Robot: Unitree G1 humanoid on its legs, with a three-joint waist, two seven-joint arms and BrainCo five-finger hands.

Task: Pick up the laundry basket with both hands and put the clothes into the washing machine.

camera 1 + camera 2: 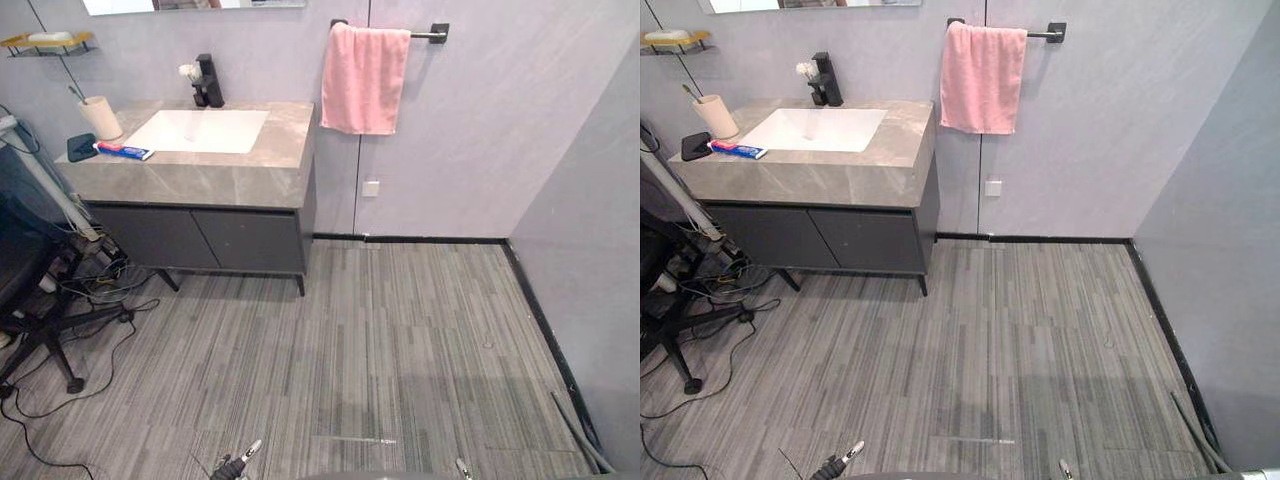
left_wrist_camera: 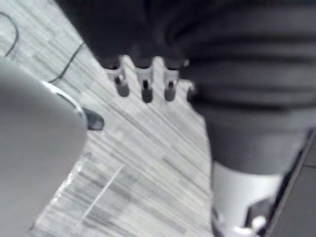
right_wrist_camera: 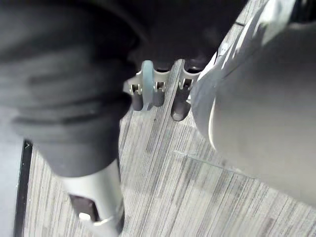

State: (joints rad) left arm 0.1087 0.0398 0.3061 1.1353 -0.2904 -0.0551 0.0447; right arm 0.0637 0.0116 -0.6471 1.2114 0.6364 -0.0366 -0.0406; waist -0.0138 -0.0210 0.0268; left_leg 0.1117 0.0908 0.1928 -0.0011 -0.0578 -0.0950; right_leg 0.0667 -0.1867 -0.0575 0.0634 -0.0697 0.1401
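My left hand [image 2: 143,81] hangs low over the grey striped floor [image 2: 148,148]. Its fingers are relaxed and nothing is between them. A fingertip of my left hand [image 1: 243,457] pokes into the bottom edge of the left eye view. My right hand [image 3: 158,91] hangs the same way on the other side, fingers loose above the floor and holding nothing. One fingertip of my right hand [image 1: 462,466] shows at the bottom edge, right of centre.
A dark vanity [image 1: 200,235] with a stone top and white sink [image 1: 200,130] stands at the back left. A pink towel [image 1: 363,78] hangs on a wall rail. A black office chair [image 1: 40,330] and loose cables sit at the left. A wall [image 1: 600,250] closes the right side.
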